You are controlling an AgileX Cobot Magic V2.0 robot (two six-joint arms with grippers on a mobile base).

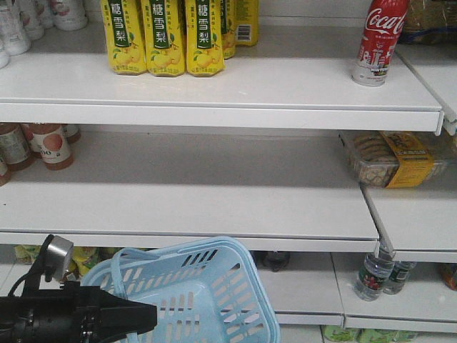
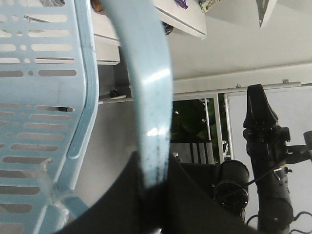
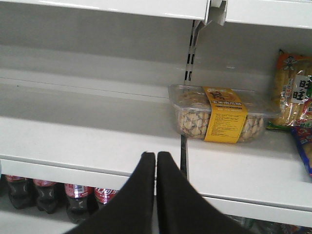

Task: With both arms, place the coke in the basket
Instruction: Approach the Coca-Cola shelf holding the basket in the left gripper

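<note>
Black plastic fingers of the left gripper (image 2: 153, 195) pinch one pale-blue loop handle (image 2: 146, 73) of the light blue slotted plastic basket (image 1: 214, 249). The handle runs straight into the jaws, with no gap visible. In the front view the basket hangs tilted, low, in front of the bottom shelves. A small silver-grey cylinder (image 1: 58, 251) sits atop the left arm, just behind the grip.

Right gripper (image 3: 156, 163): its two black fingers are pressed together tip to tip, with nothing between them. It points at the front edge of the white middle shelf (image 3: 73, 131). Beyond it to the right, a clear plastic tray of biscuits with a yellow label band (image 3: 219, 114) rests on the neighbouring board. Under the shelf stand dark cola bottles with red labels (image 3: 73, 195).

The slim red Coca-Cola can (image 1: 380, 39) stands upright at the right end of the top shelf. It is well apart from both grippers and well above the basket. Yellow pear-drink bottles (image 1: 164, 36) stand on the same shelf, well to its left.
</note>
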